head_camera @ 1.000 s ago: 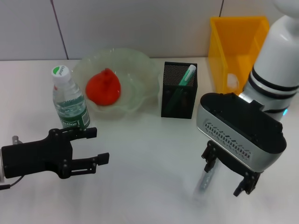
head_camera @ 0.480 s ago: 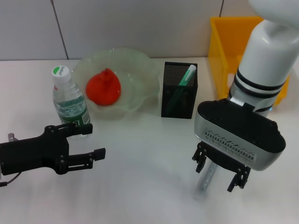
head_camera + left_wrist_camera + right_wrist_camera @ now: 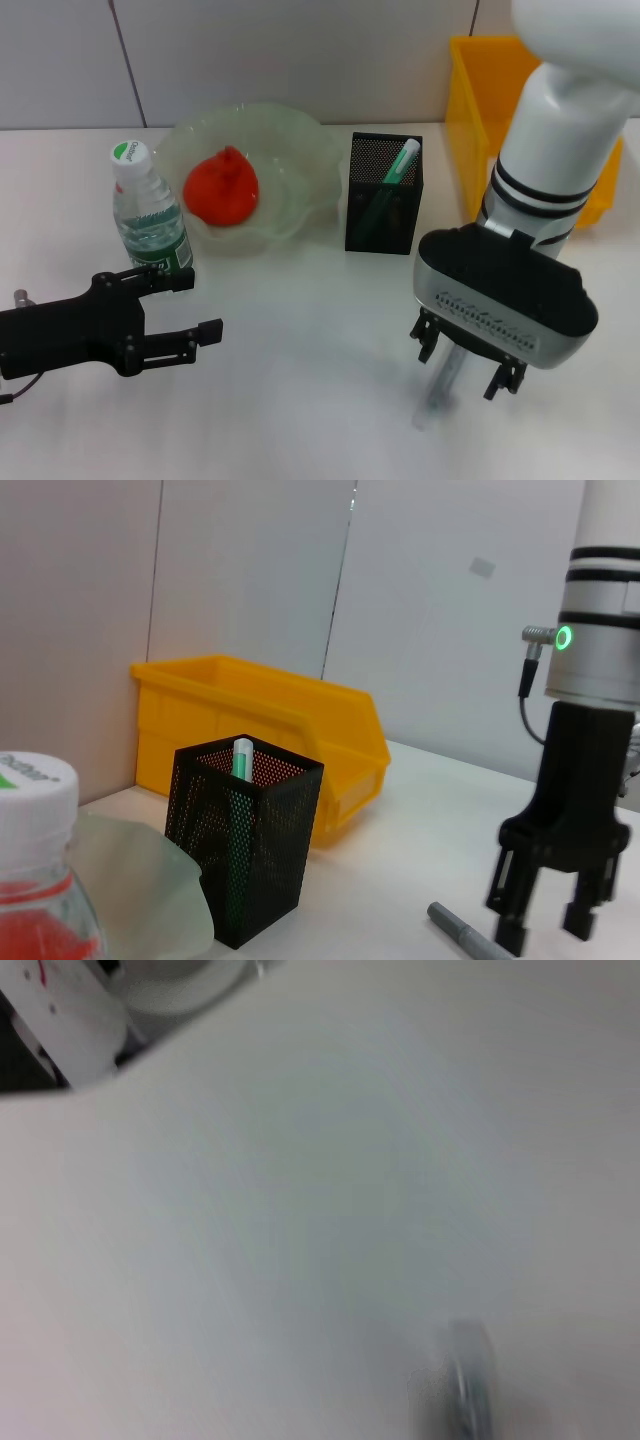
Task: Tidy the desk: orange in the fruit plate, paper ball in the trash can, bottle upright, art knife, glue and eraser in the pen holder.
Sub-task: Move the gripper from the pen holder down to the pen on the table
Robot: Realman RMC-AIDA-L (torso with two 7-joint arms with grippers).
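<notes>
Grey and slim, the pen-like art knife (image 3: 441, 385) lay flat on the white desk (image 3: 300, 400), well in front of the square black metal-mesh pen holder (image 3: 383, 195) and a little to its right. Over the last second the right gripper (image 3: 466, 364) had come down from above the knife and shifted slightly left, so its fingers, spread apart, stood on either side of the knife's upper part without yet pinching it. That suggested the pick-up of the knife was about to begin, the pen holder being its destination. The knife's long axis ran roughly toward and away from the pen holder, tilted slightly, its far end under the gripper and its near end pointing at the robot. The left gripper (image 3: 180, 308) hung idle, fingers parted, well to the left of the pen holder.
</notes>
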